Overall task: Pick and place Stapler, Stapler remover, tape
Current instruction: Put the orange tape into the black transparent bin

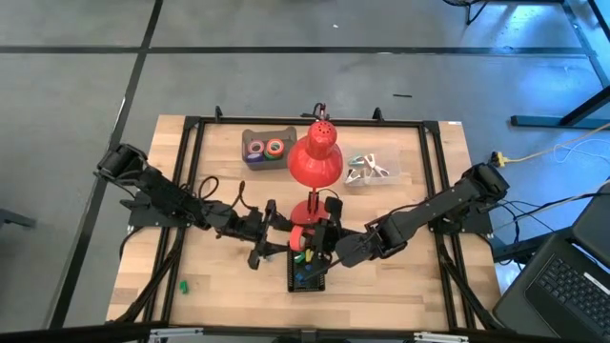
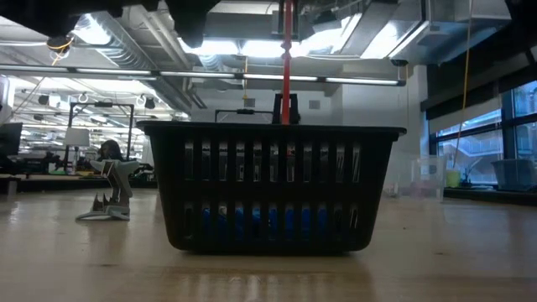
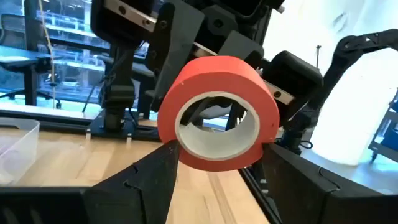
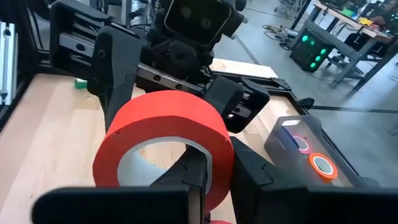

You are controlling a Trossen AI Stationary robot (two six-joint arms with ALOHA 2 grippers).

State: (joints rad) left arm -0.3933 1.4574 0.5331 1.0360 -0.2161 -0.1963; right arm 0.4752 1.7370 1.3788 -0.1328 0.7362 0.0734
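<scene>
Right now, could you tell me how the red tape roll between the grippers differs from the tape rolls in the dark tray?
The red tape roll is held off the table between the left gripper and right gripper, near the black basket. The tape rolls in the dark tray lie flat at the table's far side, look smaller and are untouched. All are rings with hollow centres.

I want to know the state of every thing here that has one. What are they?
red tape roll: lifted off the table, between both grippers
left gripper: part open beside the roll
right gripper: appears pinched on the roll's wall
basket: upright, with things inside
red lamp: standing upright
dark tray: holds small tape rolls
</scene>
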